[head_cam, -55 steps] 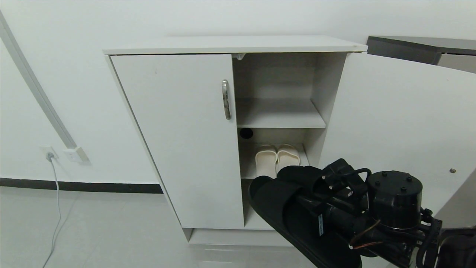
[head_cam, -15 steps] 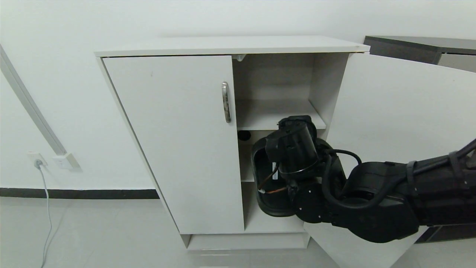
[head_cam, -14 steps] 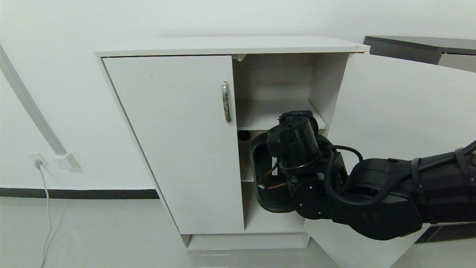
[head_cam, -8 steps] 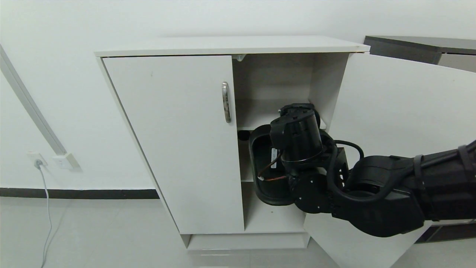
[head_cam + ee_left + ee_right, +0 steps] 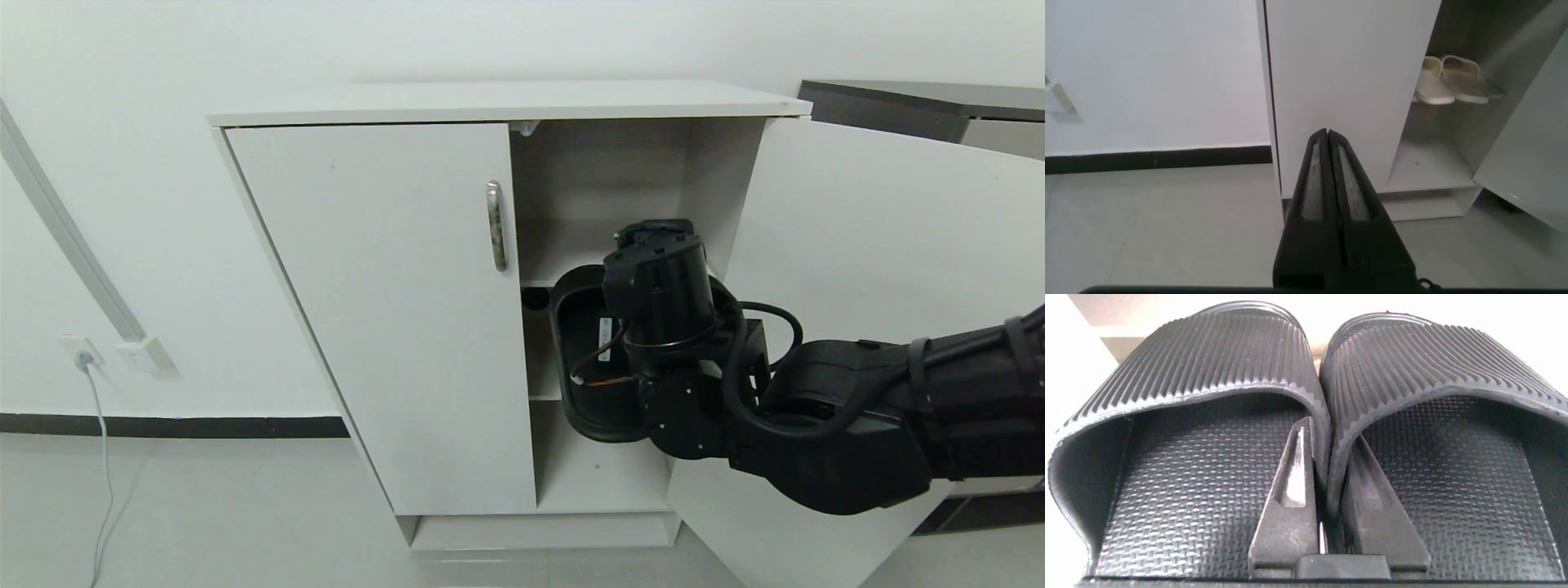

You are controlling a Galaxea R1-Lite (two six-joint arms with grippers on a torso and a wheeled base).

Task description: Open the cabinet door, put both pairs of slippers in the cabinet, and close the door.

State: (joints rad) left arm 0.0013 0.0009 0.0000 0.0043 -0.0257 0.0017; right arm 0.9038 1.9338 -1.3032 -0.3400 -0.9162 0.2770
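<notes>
The white cabinet (image 5: 506, 98) has its left door (image 5: 384, 310) closed and its right door (image 5: 882, 245) swung open. My right arm holds the pair of black slippers (image 5: 584, 351) tilted in the opening, just below the upper shelf (image 5: 563, 265). In the right wrist view my right gripper (image 5: 1328, 453) is shut on the touching inner edges of the black slippers (image 5: 1208, 457). My left gripper (image 5: 1327, 175) is shut on nothing, low and in front of the cabinet. The cream slippers (image 5: 1454, 77) lie side by side on the middle shelf.
The bottom shelf (image 5: 596, 478) is bare. A metal handle (image 5: 495, 224) sits on the closed door. A wall socket with a cable (image 5: 82, 359) is at the left, above grey floor. A dark grey unit (image 5: 922, 106) stands behind the open door.
My right arm has carried the black slippers from low in front of the cabinet into the opening, and over the last second raised them slightly toward the upper shelf. The head camera shifted early on.
</notes>
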